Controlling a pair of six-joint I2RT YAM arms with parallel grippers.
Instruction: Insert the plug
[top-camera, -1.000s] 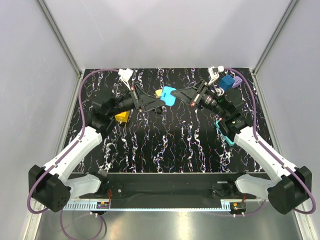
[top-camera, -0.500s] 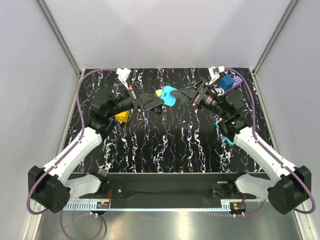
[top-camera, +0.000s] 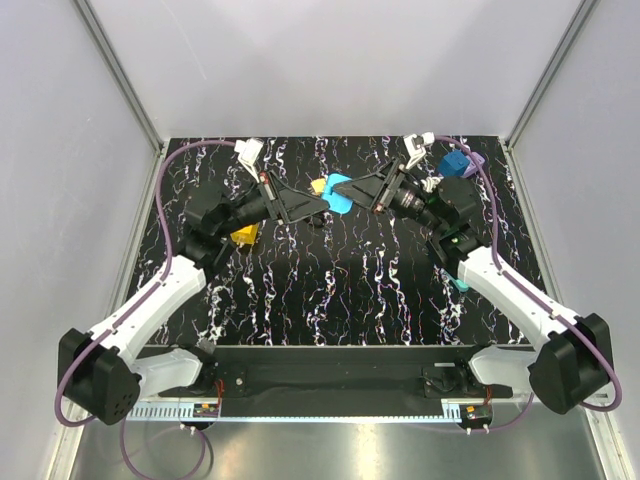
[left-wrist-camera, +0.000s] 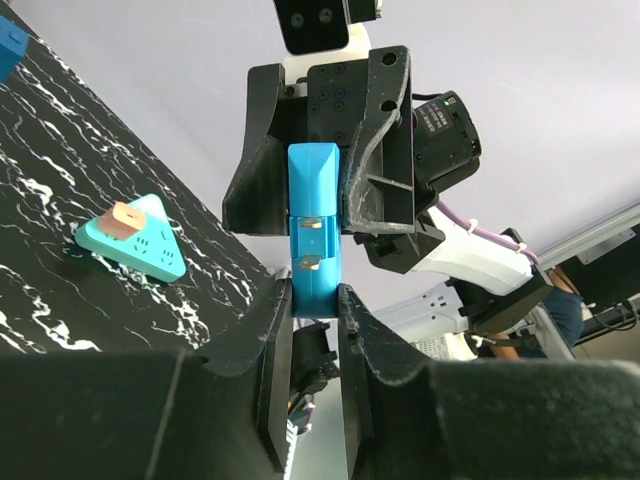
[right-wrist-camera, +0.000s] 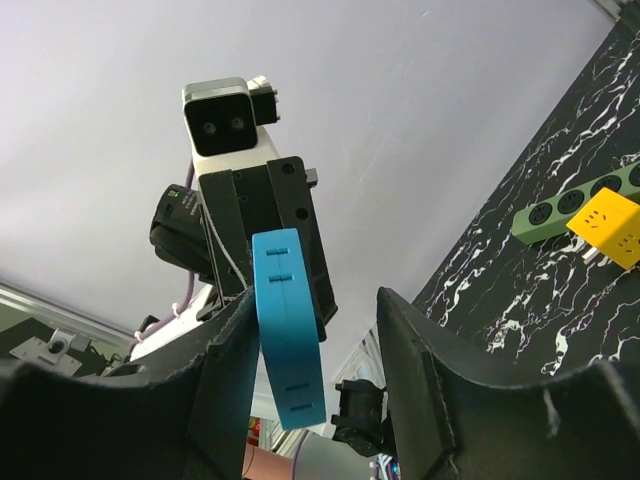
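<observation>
Left gripper (left-wrist-camera: 313, 296) pinches the blue plug (left-wrist-camera: 313, 215) midair, while the right gripper (right-wrist-camera: 316, 300) stands spread around it.

I am looking down through my top camera, sitting high up behind both arms and taking in the whole black table (top-camera: 330, 290). My left wrist camera is peeking up past its own fingers (left-wrist-camera: 272, 380), very close. My right wrist camera is facing it from the other side. All three are seeing the blue plug (top-camera: 337, 192).
</observation>
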